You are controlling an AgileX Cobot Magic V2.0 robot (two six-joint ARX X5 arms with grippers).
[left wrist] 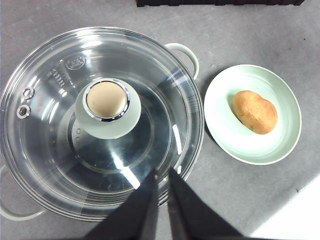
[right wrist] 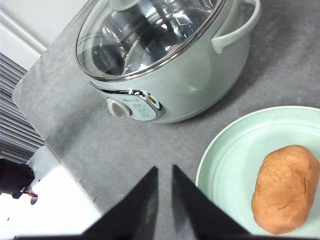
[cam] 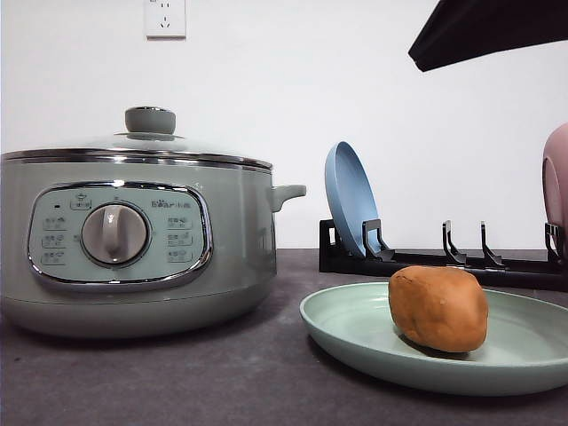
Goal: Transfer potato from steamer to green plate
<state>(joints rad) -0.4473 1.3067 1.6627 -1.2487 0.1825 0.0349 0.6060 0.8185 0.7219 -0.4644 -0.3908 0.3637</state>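
The potato [cam: 438, 308] is an orange-brown lump lying on the green plate [cam: 355, 333], right of the steamer [cam: 133, 240]. The steamer's glass lid [left wrist: 100, 125] is on, its green knob [left wrist: 106, 109] upright. My left gripper [left wrist: 163, 173] hangs above the lid's near rim, fingers close together with nothing between them. From there the potato [left wrist: 255, 112] and green plate [left wrist: 220, 115] lie beside the pot. My right gripper [right wrist: 164, 170] is shut and empty above bare table between the steamer [right wrist: 190, 75] and the green plate [right wrist: 230, 150]; the potato [right wrist: 285, 189] rests to one side of it.
A black dish rack [cam: 426, 259] stands behind the plate, holding an upright blue plate [cam: 349, 200] and a pink plate [cam: 556, 186] at the right edge. A dark arm part [cam: 488, 27] hangs at the top right. A wall socket [cam: 165, 18] is behind the steamer.
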